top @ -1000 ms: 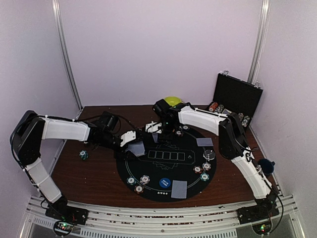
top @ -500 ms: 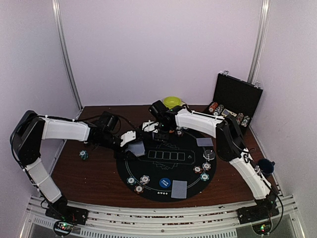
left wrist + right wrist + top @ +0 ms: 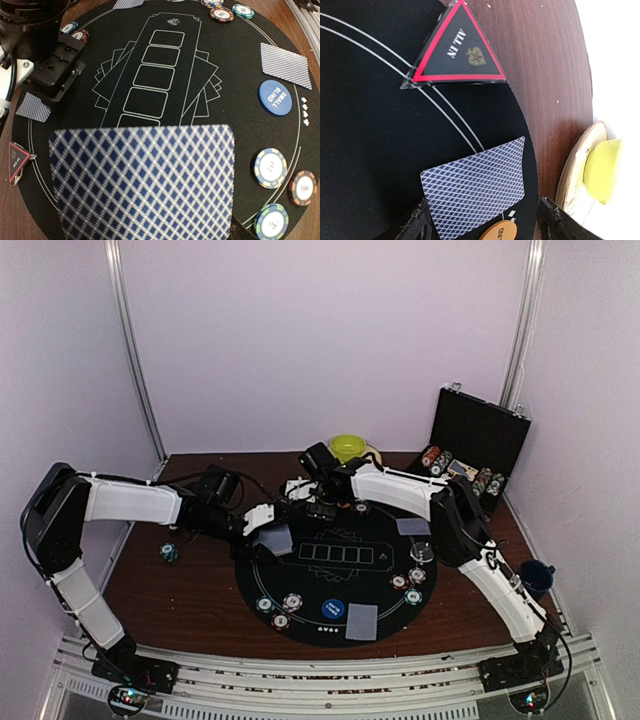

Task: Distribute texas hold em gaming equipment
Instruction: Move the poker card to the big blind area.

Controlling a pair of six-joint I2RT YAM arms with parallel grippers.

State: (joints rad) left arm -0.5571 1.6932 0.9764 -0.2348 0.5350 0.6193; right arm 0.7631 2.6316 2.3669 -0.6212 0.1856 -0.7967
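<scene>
Black case (image 3: 480, 432) stands open at the far right corner, and you've got poker chips (image 3: 437, 457) racked in rows in its tray. The yellow bowl (image 3: 348, 446) sits on its plate behind the round black mat (image 3: 345, 585), its contents hidden from you. Your left gripper (image 3: 264, 525) is clamped on one blue-backed playing card (image 3: 142, 182), holding it above the mat's left side. Your right gripper (image 3: 482, 225) has its jaws spread wide and grips nothing, fingers either side of a face-down card (image 3: 475, 182) at the mat's far edge. The red triangle marker (image 3: 456, 47) straddles the rim nearby, and an orange disc (image 3: 500, 233) sits at the card's corner.
</scene>
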